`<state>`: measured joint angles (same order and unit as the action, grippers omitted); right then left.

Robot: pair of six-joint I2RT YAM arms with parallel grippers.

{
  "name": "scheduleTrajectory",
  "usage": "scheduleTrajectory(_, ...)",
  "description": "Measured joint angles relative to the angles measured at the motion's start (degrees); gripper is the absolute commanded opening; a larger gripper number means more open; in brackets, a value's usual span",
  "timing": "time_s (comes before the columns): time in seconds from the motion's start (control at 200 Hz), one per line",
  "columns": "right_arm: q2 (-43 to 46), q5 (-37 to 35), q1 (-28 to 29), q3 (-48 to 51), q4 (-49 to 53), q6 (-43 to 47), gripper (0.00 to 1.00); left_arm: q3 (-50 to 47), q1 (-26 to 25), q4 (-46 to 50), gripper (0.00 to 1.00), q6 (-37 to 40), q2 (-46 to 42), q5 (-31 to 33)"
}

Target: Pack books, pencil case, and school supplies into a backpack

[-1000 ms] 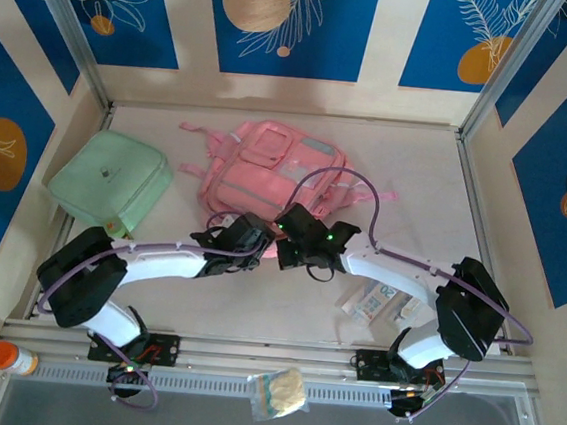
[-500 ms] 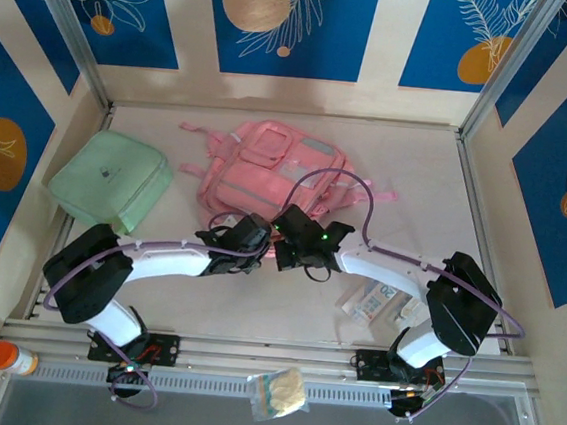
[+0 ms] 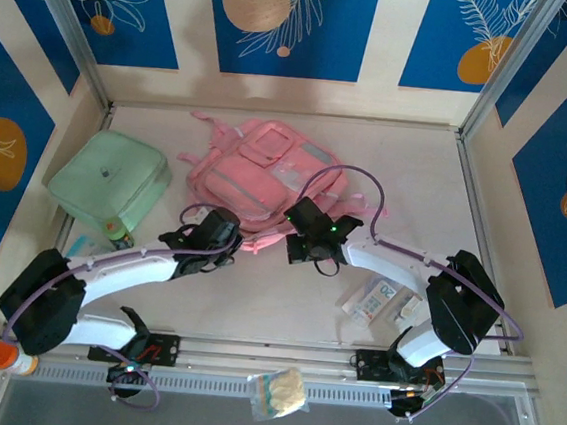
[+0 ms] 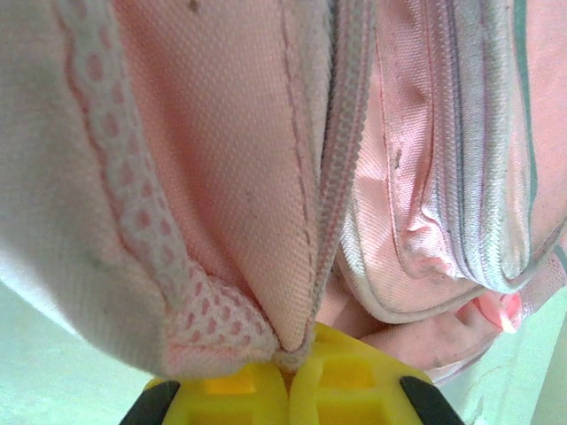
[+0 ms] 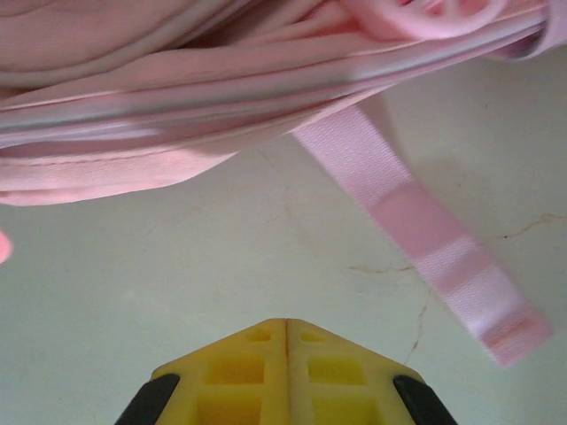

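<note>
My left gripper [image 4: 288, 361] pinches the backpack [image 3: 267, 171] edge, right gripper [image 5: 285, 326] clenched empty — supplies [image 3: 376, 300] lie unpacked at four o'clock.

Looking down on a pale table [image 3: 254, 310] walled by blue-and-cream panels. Finding a pink backpack [image 3: 267, 171] lying front up toward the far middle, tilted, with straps trailing at its far-left corner and right side. Noting a mint-green pouch [image 3: 110, 184] sitting to its left, apart from it. Seeing the left gripper [image 3: 226, 229] reaching in from the left and touching the backpack's near-left edge, and the right gripper [image 3: 293, 242] hovering just beside the near edge. Spotting white packets with blue print [image 3: 375, 302] lying near the right arm's base, an orange-capped bottle [image 3: 10, 357] sitting at the near-left corner, and a clear bag of pale stuff [image 3: 281, 393] resting on the front rail.
</note>
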<state>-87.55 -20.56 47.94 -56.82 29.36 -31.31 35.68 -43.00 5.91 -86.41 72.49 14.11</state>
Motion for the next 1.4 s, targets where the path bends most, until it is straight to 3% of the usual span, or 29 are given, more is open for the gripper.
scheduleTrajectory(0.22,-0.35,4.83,3.02,-1.27,-1.75,2.58,0.00,-0.72,1.33,0.46,0.00,2.69,-2.16,-1.22)
scheduleTrajectory(0.275,-1.16,6.01,4.28,-2.84,-2.51,2.36,0.10,-0.72,1.46,0.42,0.00,2.97,-2.16,-1.64)
scheduleTrajectory(0.44,-4.72,6.45,6.99,-7.34,-4.96,1.18,0.26,-0.72,1.64,-0.24,0.00,2.99,-2.21,-2.62)
scheduleTrajectory(0.6,-11.04,3.67,9.25,-13.81,-4.20,-0.48,0.33,-0.76,1.66,-0.70,0.00,3.02,-2.14,-3.52)
scheduleTrajectory(0.81,-15.72,0.02,8.79,-16.22,-2.75,-2.60,0.35,-1.05,1.97,-1.14,0.00,2.97,-2.03,-4.09)
scheduleTrajectory(0.925,-16.28,-0.48,8.83,-16.37,-2.80,-2.75,0.33,-1.05,1.97,-1.14,0.00,2.97,-2.03,-4.15)
scheduleTrajectory(1.05,-16.33,-0.50,8.81,-16.37,-3.02,-2.54,0.20,-1.05,1.97,-1.16,0.00,2.95,-2.05,-4.11)
scheduleTrajectory(1.396,-16.37,-2.08,8.41,-16.33,-2.84,-2.64,0.03,-1.14,1.97,-1.16,0.00,2.97,-2.93,-4.00)
